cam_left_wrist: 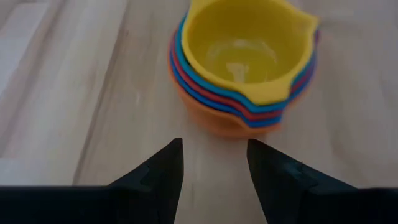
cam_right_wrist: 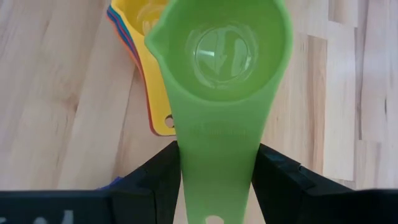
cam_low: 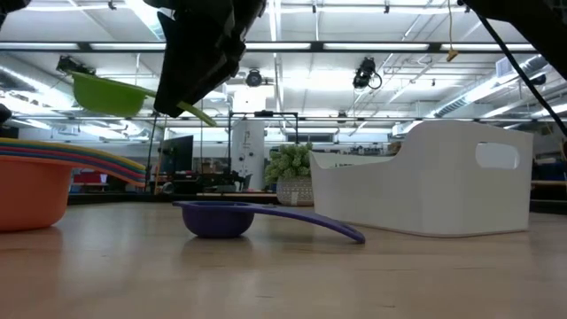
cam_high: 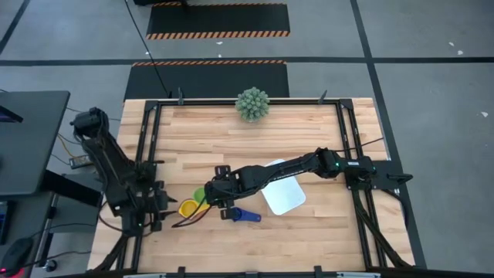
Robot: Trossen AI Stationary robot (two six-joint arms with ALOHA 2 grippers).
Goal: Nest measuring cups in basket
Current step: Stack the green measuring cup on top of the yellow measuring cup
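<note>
A nested stack of measuring cups (cam_left_wrist: 245, 62), yellow on top over blue, red and orange, stands on its base on the table (cam_high: 187, 208). My left gripper (cam_left_wrist: 214, 162) is open, just short of the stack on its left side (cam_high: 160, 202). My right gripper (cam_right_wrist: 216, 163) is shut on a green measuring cup (cam_right_wrist: 224, 53), held in the air above the stack (cam_low: 111, 93). A dark blue cup (cam_low: 217, 219) sits upright on the table, between the stack and the white basket (cam_low: 443, 182). The basket (cam_high: 284, 194) rests on the table under my right arm. My right gripper pinches the green cup's flat handle (cam_right_wrist: 217, 140) between its two fingers (cam_right_wrist: 163, 174), which lie along the handle's two long edges. The fingers come from the table's right side, pointing mostly downward. The cup is lifted clear, bowl upward, above the nested stack (cam_right_wrist: 134, 25).
A green spiky ball plant (cam_high: 252, 103) stands at the far edge of the table. A dark metal frame (cam_high: 347, 131) runs around the table. Bare wood shows between the plant and the arms.
</note>
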